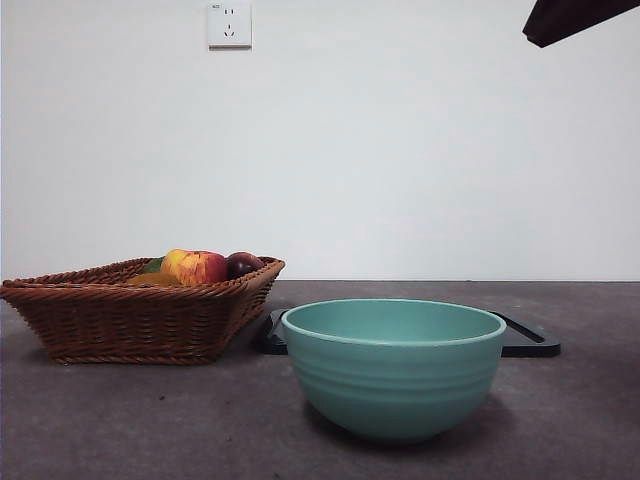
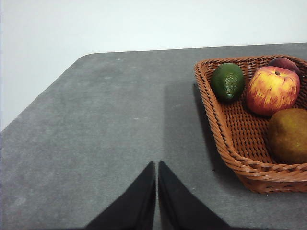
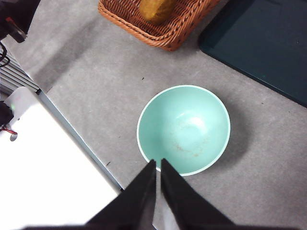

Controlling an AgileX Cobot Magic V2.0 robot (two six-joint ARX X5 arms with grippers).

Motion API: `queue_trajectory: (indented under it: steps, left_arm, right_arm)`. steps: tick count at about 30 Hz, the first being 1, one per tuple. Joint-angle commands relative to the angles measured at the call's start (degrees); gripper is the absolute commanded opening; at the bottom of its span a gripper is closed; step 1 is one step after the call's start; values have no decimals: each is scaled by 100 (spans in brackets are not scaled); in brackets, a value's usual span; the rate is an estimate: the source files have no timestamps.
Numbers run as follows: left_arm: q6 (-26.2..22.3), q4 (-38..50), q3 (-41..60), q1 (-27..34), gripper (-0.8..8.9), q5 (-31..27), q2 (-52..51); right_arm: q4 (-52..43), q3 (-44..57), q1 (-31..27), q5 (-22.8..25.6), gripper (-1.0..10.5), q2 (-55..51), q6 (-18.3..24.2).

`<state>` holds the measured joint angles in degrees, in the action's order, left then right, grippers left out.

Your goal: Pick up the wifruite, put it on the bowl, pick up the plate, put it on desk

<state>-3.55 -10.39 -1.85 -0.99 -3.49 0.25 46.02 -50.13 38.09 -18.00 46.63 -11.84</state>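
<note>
The fruit (image 2: 288, 135), rounded and orange-brown, lies in the wicker basket (image 2: 218, 122); in the left wrist view we see it just beside the red-and-yellow apple (image 2: 272, 89), with a green avocado (image 2: 228, 81) at about 10 o'clock from the apple and a dark plum (image 2: 284, 63) partly hidden behind the apple. In the front view we find the basket (image 1: 130, 315) standing on the desk (image 1: 150, 420) at roughly 9 o'clock from the mint-green bowl (image 1: 392, 368), near it but not touching. A dark flat tray (image 1: 525, 340) lies behind the bowl. We see the left gripper (image 2: 157, 165) above bare desk beside the basket, its jaws pressed together and holding nothing. The right gripper (image 3: 158, 163) hangs high to the right of the bowl, jaws likewise pressed together and empty. The bowl has nothing in it.
</note>
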Motion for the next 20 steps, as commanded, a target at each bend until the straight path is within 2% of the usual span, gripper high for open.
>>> queue_trajectory:
  steps: [1,4,8,14,17,20]
  left_arm:
    - [-26,-33,118,9,7,-20,-9]
    - [-26,-33,118,9,7,-20,-9]
    - [-26,-35,118,7,7,-20,-9]
    - [-26,-33,118,7,7,-20,-9]
    - [-26,-33,118,7,7,-20,-9]
    - [-26,-35,118,7,7,-20,-9]
  right_arm:
    - [-72,-98,42,7,6,37,90]
    - [-133,-98,-2,96,6,-11,455]
    - [-713,-7,-459,643,6,-164,861]
    - [-1650,560,-1816,608,6,-820,964]
    - [-2393,1309,-2839,627,6,-1576,1134]
    - [-3130,2186,-3432,667,6,-2411,1235]
